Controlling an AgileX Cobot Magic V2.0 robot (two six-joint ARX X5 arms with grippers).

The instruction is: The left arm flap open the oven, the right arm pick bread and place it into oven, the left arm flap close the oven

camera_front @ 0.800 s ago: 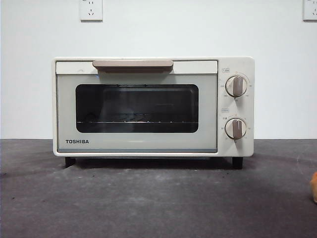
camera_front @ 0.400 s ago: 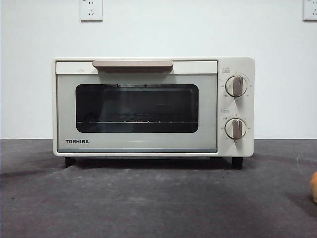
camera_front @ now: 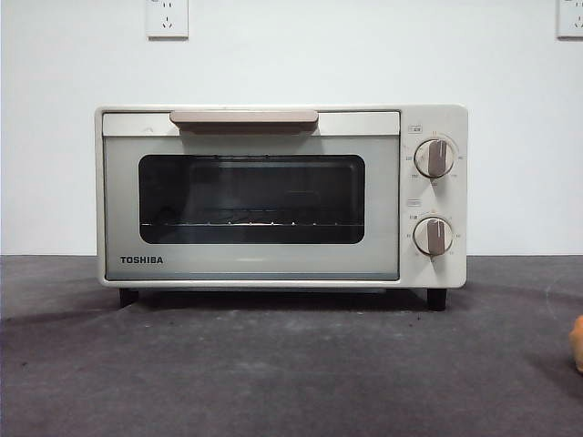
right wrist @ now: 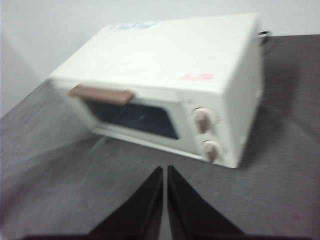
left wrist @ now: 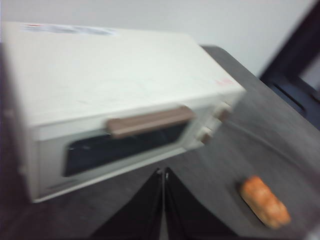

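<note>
The left pincer is seen clenched, its jaws pressed together with nothing between them, held above the bench in front of the oven, presumably ready for the beige handle. The right pincer is likewise clenched and empty, held back from the oven, probably because the door must be opened first. The door is shown fully shut in the front view, the wire rack bare behind the glass. The bread is left lying on the bench near its right edge, well apart from the oven and within the right arm's side.
</note>
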